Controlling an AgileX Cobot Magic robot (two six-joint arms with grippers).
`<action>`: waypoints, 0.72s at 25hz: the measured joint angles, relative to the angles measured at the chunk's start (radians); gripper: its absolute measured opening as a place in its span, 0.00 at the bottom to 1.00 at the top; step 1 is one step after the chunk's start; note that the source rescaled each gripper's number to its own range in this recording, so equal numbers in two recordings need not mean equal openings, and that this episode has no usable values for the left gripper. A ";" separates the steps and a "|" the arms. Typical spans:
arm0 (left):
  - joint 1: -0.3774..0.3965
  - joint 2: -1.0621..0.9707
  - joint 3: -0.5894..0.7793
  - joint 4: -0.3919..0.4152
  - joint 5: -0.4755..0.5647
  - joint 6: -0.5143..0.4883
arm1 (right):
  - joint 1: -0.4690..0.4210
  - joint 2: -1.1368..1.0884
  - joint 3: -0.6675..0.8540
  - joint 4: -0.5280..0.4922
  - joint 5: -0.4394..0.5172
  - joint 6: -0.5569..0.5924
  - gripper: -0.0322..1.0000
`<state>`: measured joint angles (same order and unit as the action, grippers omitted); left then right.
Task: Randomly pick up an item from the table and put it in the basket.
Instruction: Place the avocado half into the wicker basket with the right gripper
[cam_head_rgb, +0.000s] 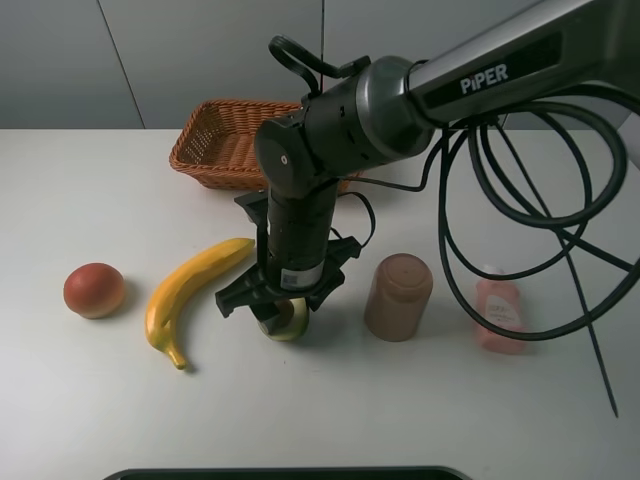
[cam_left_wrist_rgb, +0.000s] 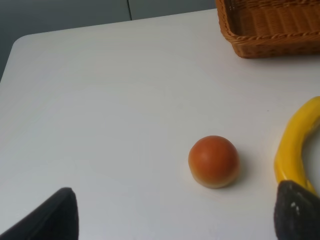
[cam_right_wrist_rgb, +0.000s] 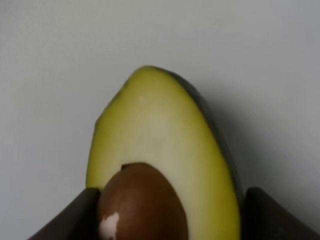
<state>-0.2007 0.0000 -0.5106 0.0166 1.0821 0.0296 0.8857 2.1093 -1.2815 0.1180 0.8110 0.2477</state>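
Note:
The halved avocado (cam_head_rgb: 290, 322) lies on the white table (cam_head_rgb: 120, 410) just right of the banana. In the right wrist view its pale cut face and brown pit (cam_right_wrist_rgb: 160, 165) fill the frame. My right gripper (cam_head_rgb: 281, 306) reaches across from the right and stands straight down over it. Its dark fingers (cam_right_wrist_rgb: 75, 217) press against both sides of the avocado's wide end. The wicker basket (cam_head_rgb: 215, 150) stands at the back of the table, behind the arm. My left gripper (cam_left_wrist_rgb: 175, 215) is open and empty, hovering near the round red-orange fruit (cam_left_wrist_rgb: 214, 161). It does not show in the exterior view.
A yellow banana (cam_head_rgb: 188, 292) and the red-orange fruit (cam_head_rgb: 94, 290) lie left of the avocado. A brown cup (cam_head_rgb: 398, 296) and a pink bottle (cam_head_rgb: 499, 313) sit to its right. Black cables (cam_head_rgb: 560, 220) hang over the right side.

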 joint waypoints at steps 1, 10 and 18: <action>0.000 0.000 0.000 0.000 0.000 0.000 | 0.000 0.000 0.000 0.000 0.000 0.002 0.21; 0.000 0.000 0.000 0.000 0.000 0.000 | 0.000 0.000 0.000 0.000 0.004 0.002 0.04; 0.000 0.000 0.000 0.000 0.000 0.000 | 0.000 0.000 0.000 0.000 0.016 -0.001 0.04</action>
<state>-0.2007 0.0000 -0.5106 0.0166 1.0821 0.0296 0.8857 2.1093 -1.2815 0.1180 0.8270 0.2471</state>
